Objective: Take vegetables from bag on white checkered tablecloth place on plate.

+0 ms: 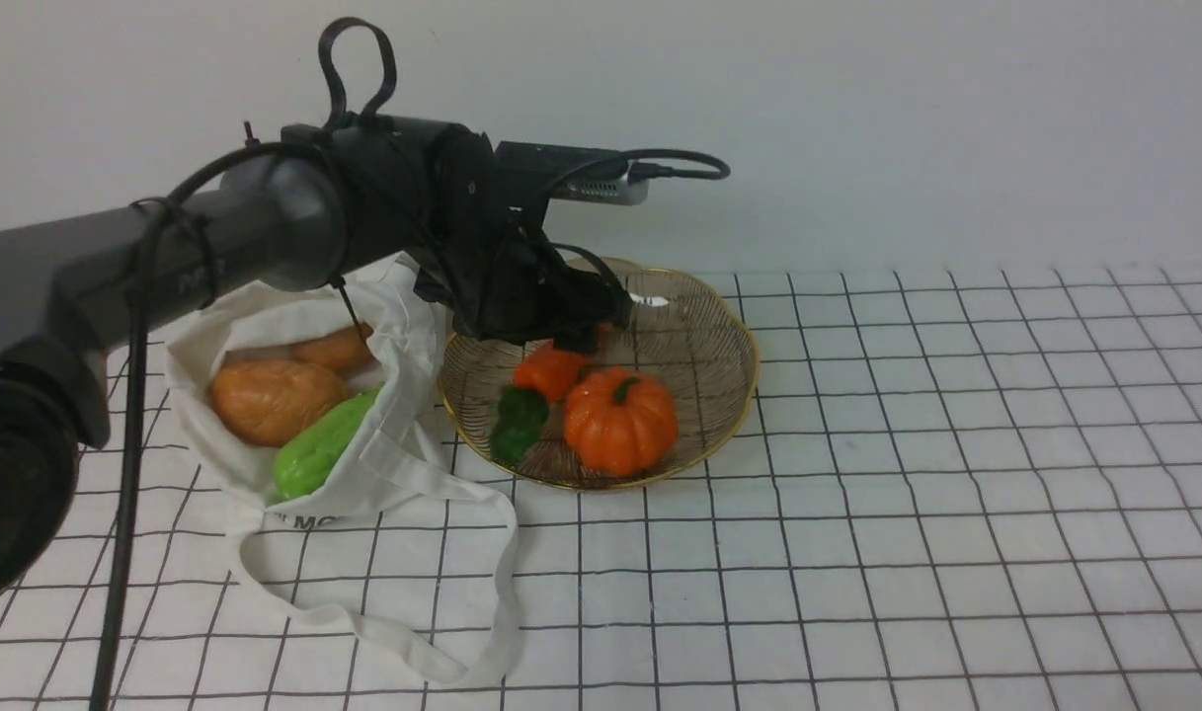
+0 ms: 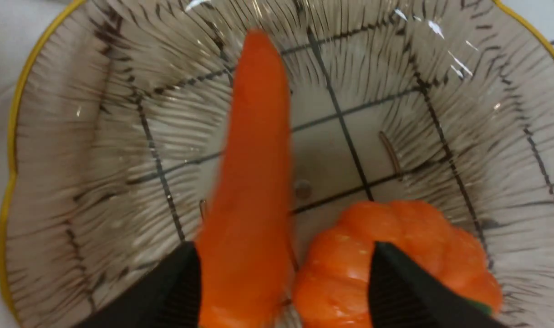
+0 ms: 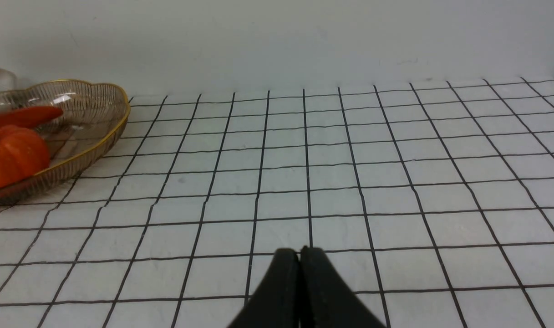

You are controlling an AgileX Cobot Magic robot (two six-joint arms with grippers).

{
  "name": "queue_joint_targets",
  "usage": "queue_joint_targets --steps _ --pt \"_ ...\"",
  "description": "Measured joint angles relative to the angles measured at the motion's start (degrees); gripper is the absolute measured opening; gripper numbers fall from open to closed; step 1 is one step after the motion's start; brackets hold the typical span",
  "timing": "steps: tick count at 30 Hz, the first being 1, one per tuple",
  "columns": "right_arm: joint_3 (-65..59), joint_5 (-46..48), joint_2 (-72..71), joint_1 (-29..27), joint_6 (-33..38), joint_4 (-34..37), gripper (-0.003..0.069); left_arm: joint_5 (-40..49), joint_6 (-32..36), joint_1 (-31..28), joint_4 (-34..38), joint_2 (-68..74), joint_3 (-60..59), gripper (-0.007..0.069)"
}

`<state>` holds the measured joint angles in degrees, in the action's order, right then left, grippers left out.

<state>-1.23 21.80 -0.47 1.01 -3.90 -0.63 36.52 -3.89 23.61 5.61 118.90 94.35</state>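
Observation:
The off-white bag (image 1: 403, 326) lies open on the white checkered tablecloth (image 1: 857, 543). It holds two tan-orange potatoes (image 1: 275, 400) (image 1: 339, 348) and a light green gourd (image 1: 319, 449). The gold-rimmed glass plate (image 1: 704, 331) sits right of the bag and holds the orange carrot (image 1: 551, 370) with dark green leaves, and an orange pumpkin (image 1: 620, 420). My left gripper (image 1: 581, 341) hovers low over the plate, open. In the left wrist view the carrot (image 2: 254, 173) lies between the spread fingers (image 2: 176, 287), beside the pumpkin (image 2: 349, 255). My right gripper (image 3: 299, 255) is shut and empty above the cloth.
The bag's long strap (image 1: 502, 592) loops onto the cloth in front of the bag and plate. A white wall stands behind the table. In the right wrist view, the plate (image 3: 94, 114) sits at the far side of the checkered cloth (image 3: 349, 182).

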Motion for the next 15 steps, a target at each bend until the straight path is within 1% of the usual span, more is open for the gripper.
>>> queue_joint_targets --steps 2,3,5,6,7,8,9,10,11,12,14,15 --pt "0.0 0.0 0.0 0.0 0.0 0.0 -0.0015 0.0 0.0 0.0 0.0 0.0 0.2 0.0519" --pt "0.0 0.0 0.0 0.0 0.0 0.0 -0.0015 1.0 -0.2 0.0 0.0 0.0 0.6 0.0528" --pt "0.0 0.0 0.0 0.0 0.0 0.0 -0.0015 5.2 -0.6 0.0 0.0 -0.2 2.4 0.0509" --pt "0.0 0.0 0.0 0.0 0.0 0.0 -0.0015 8.2 -0.7 0.0 -0.2 -0.7 4.0 0.0477" --pt "0.0 0.0 0.0 0.0 0.0 0.0 -0.0015 12.6 -0.8 0.0 -0.6 -1.8 5.6 0.0419" --pt "0.0 0.0 0.0 0.0 0.0 0.0 -0.0015 14.8 -0.8 0.0 -0.8 -2.6 6.6 0.0384" --pt "0.0 0.0 0.0 0.0 0.0 0.0 -0.0015 19.3 -0.8 0.0 -1.6 -4.5 8.5 0.0289" --pt "0.0 0.0 0.0 0.0 0.0 0.0 -0.0015 20.0 -0.8 0.0 -1.8 -4.9 8.9 0.0289" --pt "0.0 0.0 0.0 0.0 0.0 0.0 -0.0015 24.0 -0.4 0.0 -3.2 -7.9 10.6 0.0186" --pt "0.0 0.0 0.0 0.0 0.0 0.0 -0.0015 27.6 0.1 0.0 -4.5 -10.9 12.0 0.0104" --pt "0.0 0.0 0.0 0.0 0.0 0.0 -0.0015 30.9 0.3 0.0 -6.6 -15.6 12.7 0.0034" --pt "0.0 0.0 0.0 0.0 0.0 0.0 -0.0015 32.1 0.4 0.0 -7.7 -17.7 12.8 0.0019"
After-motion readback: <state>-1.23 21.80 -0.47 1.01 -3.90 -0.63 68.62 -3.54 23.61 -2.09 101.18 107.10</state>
